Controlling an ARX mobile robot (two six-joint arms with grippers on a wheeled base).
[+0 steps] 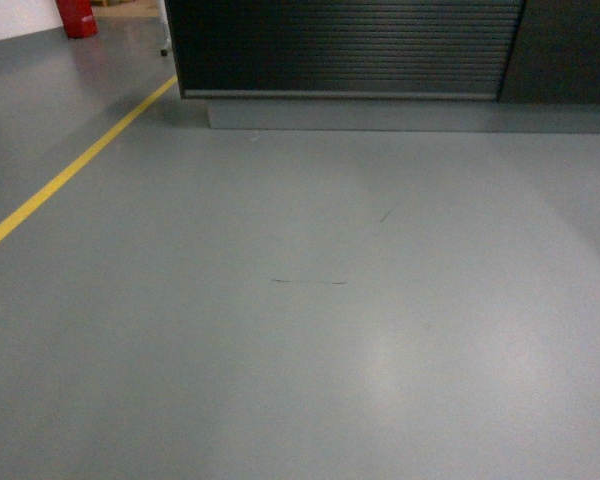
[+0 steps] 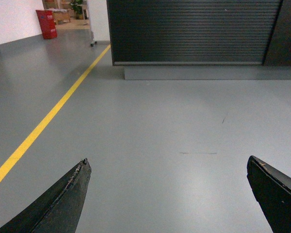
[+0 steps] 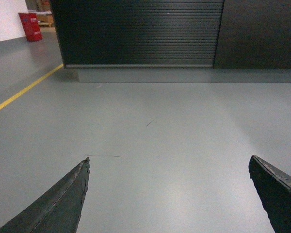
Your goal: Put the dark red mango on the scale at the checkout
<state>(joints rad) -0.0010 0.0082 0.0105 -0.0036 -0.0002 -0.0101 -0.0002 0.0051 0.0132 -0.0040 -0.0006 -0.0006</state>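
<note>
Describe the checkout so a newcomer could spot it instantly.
Look across the bare grey floor to the far end, right of the yellow line. The checkout is the long black counter on a grey plinth. Its horizontally ribbed front sets it apart from the smooth dark panel beside it.

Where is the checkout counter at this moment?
The checkout stands straight ahead at the top of all three views, across bare grey floor, with the yellow floor line running toward its left corner.

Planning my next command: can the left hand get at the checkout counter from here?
Probably not. The left hand hangs open over bare grey floor, and the checkout counter stands well ahead across it. Nothing blocks the way.
</note>
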